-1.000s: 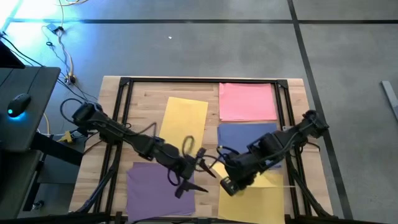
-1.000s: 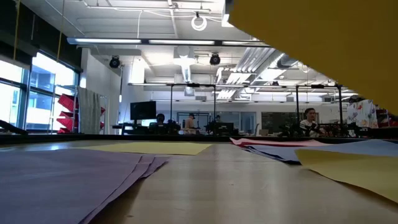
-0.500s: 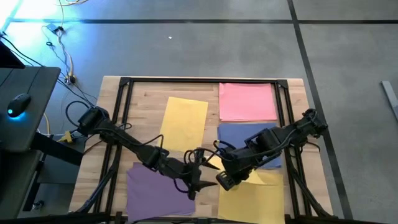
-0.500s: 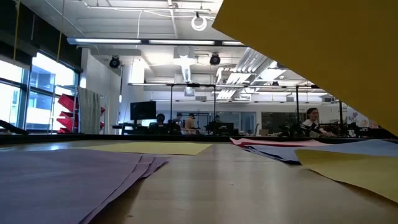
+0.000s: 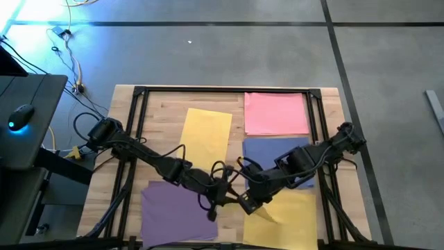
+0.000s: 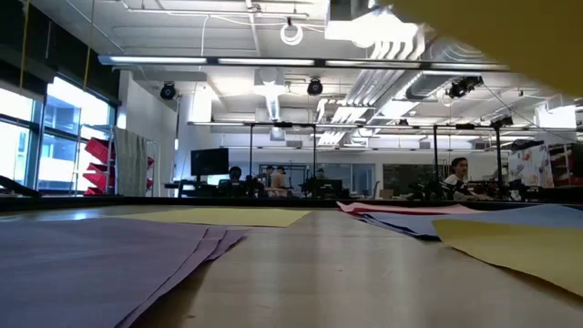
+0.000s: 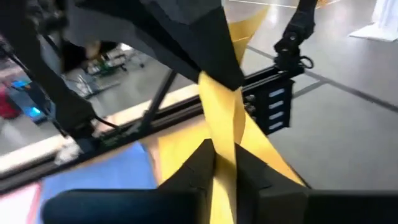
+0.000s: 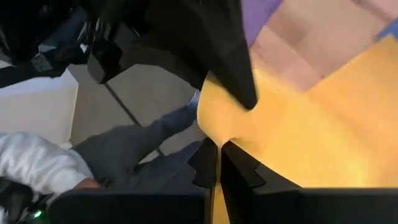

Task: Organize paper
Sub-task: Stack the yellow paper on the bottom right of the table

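Table: light wooden table top (image 5: 159, 111) with a black metal frame (image 5: 139, 94) laid around the work area.
Left gripper: left gripper (image 5: 229, 196) sits near the middle of the front half of the table, just beside the right gripper. Its two dark fingers (image 7: 194, 168) are clenched on the edge of a thin yellow paper sheet (image 7: 225, 134), which stands up between them in the left wrist view.
Right gripper: right gripper (image 5: 248, 203) is clamped on the same lifted sheet; in the right wrist view its fingers (image 8: 205, 163) meet on the yellow edge (image 8: 292, 137).
Lifted sheet: held off the table by both grippers, front right of centre; its free part hangs down over the front right yellow stack (image 5: 288, 221). In the low view it shows as a yellow band (image 6: 510, 36) across the upper right corner.
Flat yellow sheet: single yellow square sheet (image 5: 205, 137) lies flat at centre left, slightly rotated.
Pink stack: pink square sheets (image 5: 276, 113) at the far right corner.
Blue stack: blue sheets (image 5: 274, 151) just in front of the pink ones, partly under the right arm.
Purple stack: purple sheets (image 5: 170, 214) at front left, edges fanned in the low view (image 6: 109, 264).
Room: a seated person (image 6: 455, 175) in the background; a sleeve and trouser legs of a person (image 8: 93, 165) show in the right wrist view.
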You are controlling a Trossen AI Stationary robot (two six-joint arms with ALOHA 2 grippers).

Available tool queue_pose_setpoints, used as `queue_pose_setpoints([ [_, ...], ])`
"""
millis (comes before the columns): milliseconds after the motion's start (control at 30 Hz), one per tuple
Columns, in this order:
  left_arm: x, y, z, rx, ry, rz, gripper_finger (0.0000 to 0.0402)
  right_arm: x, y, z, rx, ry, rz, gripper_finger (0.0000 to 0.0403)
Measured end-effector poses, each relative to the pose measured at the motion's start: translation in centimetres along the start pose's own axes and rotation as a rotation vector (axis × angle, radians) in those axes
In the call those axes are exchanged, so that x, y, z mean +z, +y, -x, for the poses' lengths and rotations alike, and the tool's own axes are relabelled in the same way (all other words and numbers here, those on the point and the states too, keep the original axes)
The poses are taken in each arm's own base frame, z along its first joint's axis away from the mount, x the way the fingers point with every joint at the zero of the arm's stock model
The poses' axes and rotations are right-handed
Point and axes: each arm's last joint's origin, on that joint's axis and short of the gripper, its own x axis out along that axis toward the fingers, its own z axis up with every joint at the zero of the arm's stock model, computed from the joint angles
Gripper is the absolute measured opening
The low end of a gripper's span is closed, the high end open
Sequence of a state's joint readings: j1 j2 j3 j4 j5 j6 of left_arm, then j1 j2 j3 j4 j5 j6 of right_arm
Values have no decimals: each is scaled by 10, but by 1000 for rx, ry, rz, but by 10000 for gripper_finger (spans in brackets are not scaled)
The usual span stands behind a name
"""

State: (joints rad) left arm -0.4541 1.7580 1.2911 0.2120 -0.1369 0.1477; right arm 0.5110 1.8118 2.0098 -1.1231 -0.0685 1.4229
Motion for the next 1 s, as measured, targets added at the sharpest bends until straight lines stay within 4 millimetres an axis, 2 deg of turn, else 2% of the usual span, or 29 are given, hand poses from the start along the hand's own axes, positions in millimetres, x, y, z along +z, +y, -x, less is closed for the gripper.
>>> queue_pose_setpoints([
  [100, -4, -1, 0, -14, 37, 49, 1, -5, 2, 0, 5, -14, 68, 29],
  [267, -8, -2, 0, -33, 81, 88, 0, -10, 1, 3, 12, 13, 114, 97],
  [367, -10, -3, 1, -34, 104, 123, 0, -12, -2, 18, 18, 28, 51, 128],
  [433, -10, -3, 1, -32, 107, 136, 0, -17, -2, 29, 43, -36, 57, 137],
  [500, -11, -2, 1, -19, 113, 159, 0, -29, -4, 39, 32, -114, 74, 139],
  [600, -11, -1, 1, 2, 117, 206, 0, -59, -13, 47, -39, -198, 74, 137],
  [700, -12, 0, 1, 11, 121, 245, 0, -92, -17, 48, -56, -276, 97, 134],
  [800, -12, 2, 0, 34, 120, 275, 0, -118, -18, 45, -48, -314, 159, 134],
  [900, -13, 8, 0, 54, 119, 350, 0, -130, -20, 42, -55, -320, 202, 134],
  [1000, -15, 19, -1, 87, 115, 456, 0, -129, -28, 42, -136, -318, 194, 134],
])
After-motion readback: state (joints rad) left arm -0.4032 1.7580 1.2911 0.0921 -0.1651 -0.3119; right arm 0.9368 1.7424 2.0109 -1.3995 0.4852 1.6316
